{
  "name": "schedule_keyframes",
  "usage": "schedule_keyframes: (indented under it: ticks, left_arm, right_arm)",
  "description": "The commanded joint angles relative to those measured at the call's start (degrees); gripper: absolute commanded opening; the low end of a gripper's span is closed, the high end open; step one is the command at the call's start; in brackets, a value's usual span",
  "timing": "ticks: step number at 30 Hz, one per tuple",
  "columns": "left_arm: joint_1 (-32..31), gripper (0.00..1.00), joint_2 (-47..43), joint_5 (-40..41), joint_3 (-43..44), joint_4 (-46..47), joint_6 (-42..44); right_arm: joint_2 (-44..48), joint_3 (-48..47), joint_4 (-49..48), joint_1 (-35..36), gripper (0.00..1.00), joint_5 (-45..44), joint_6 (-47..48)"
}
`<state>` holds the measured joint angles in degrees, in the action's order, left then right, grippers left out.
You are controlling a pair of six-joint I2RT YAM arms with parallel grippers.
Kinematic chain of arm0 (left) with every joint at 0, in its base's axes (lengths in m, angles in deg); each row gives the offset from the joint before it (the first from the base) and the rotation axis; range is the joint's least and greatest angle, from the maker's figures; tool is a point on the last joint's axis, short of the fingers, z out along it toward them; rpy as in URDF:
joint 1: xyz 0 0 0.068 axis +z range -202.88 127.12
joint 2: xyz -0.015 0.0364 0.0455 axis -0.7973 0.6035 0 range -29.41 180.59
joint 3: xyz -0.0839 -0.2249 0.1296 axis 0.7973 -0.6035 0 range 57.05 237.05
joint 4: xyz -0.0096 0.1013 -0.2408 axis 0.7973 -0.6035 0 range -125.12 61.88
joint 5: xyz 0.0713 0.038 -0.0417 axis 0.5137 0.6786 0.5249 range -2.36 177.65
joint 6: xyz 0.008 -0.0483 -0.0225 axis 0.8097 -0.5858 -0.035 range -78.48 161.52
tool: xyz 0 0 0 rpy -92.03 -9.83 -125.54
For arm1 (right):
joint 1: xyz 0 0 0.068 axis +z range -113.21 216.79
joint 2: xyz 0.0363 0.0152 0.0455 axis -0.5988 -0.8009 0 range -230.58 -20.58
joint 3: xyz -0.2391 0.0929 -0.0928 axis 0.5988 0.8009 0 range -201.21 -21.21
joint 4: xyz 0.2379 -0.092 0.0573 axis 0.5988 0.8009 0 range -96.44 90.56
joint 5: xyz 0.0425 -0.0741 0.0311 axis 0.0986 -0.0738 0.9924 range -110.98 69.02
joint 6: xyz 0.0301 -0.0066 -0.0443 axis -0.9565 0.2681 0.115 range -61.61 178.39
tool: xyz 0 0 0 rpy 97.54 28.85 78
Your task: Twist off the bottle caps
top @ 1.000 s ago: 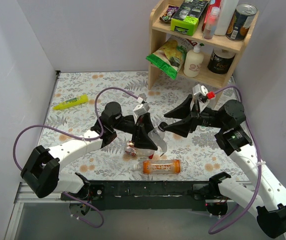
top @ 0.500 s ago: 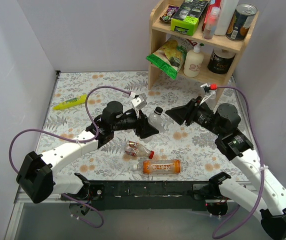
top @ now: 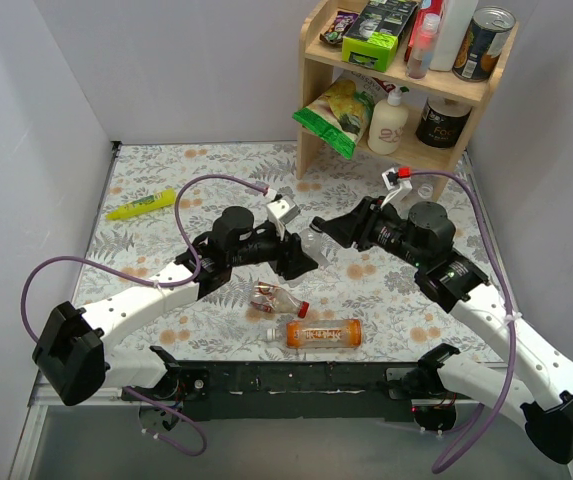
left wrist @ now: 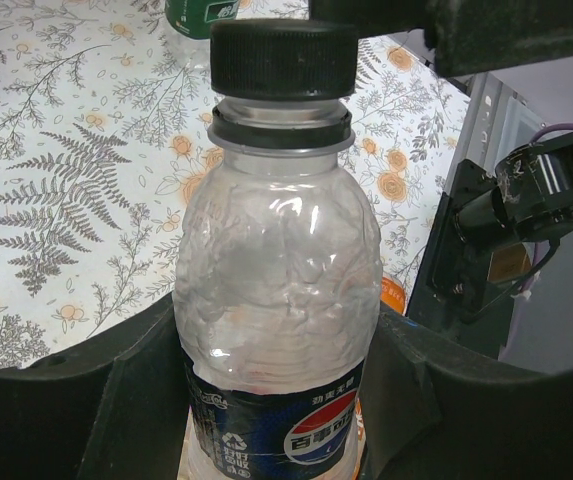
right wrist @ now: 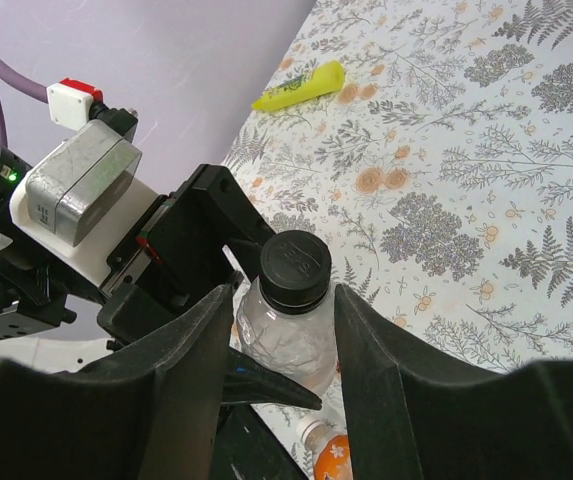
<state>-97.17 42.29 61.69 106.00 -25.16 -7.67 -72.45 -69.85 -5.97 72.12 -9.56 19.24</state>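
My left gripper is shut on the dark-blue-labelled bottle and holds it off the table, its black cap towards the right arm. In the left wrist view my left gripper clamps the bottle's body just above the label. My right gripper is open, one finger on each side of the black cap, with small gaps. It also shows in the top view. The reddish-labelled bottle with a red cap and the orange bottle lie near the front edge.
A wooden shelf at the back right holds tins, boxes, a white pump bottle and a green snack bag. A yellow-green tube lies at the far left. Walls close in the left, back and right.
My left gripper has lowered the blue-labelled bottle a little and turned it towards the right arm. My right gripper has swung left and lower until its fingers straddle the black cap.
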Motion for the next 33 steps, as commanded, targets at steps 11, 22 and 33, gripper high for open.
schedule_keyframes:
  ticks: [11,22,33]
  left_arm:
    - [-1.3,0.02,0.5,1.4,3.3,-1.5,2.0]
    - [-3.2,0.02,2.7,2.8,4.3,-4.3,3.5]
    - [-3.5,0.02,2.6,0.8,4.1,-3.6,2.7]
  right_arm:
    - [-2.8,-2.8,-4.0,0.7,0.51,1.5,-0.5]
    - [-4.6,-3.7,-4.9,1.6,0.51,2.0,0.9]
    - [-5.3,-3.0,-4.3,1.9,0.36,0.6,2.2]
